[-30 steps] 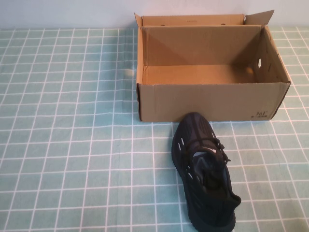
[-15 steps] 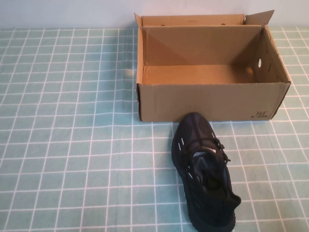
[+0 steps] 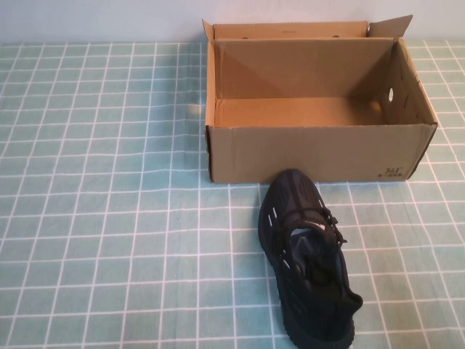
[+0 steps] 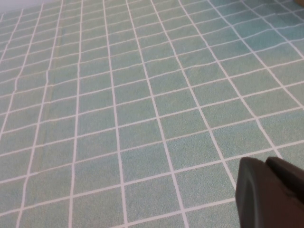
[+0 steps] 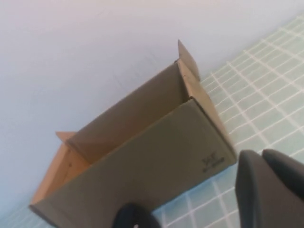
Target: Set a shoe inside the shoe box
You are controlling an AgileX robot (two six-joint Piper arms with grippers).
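Note:
The black knit shoe (image 3: 309, 254) lies on the green checked cloth just in front of the shoe box, toe towards the box's front wall, heel near the table's front edge. The open brown cardboard shoe box (image 3: 312, 153) stands at the back, right of centre, and is empty. Neither arm shows in the high view. My left gripper (image 4: 267, 162) hangs over bare cloth, fingers pressed together, holding nothing. My right gripper (image 5: 261, 154) is also shut and empty, back from the box (image 5: 142, 161), with the shoe's toe (image 5: 133, 216) just showing in front of the box.
The green cloth with a white grid (image 3: 109, 218) covers the table. A pale wall (image 5: 95, 47) rises behind the box. The box's short flaps (image 3: 392, 27) stand up at its back corners.

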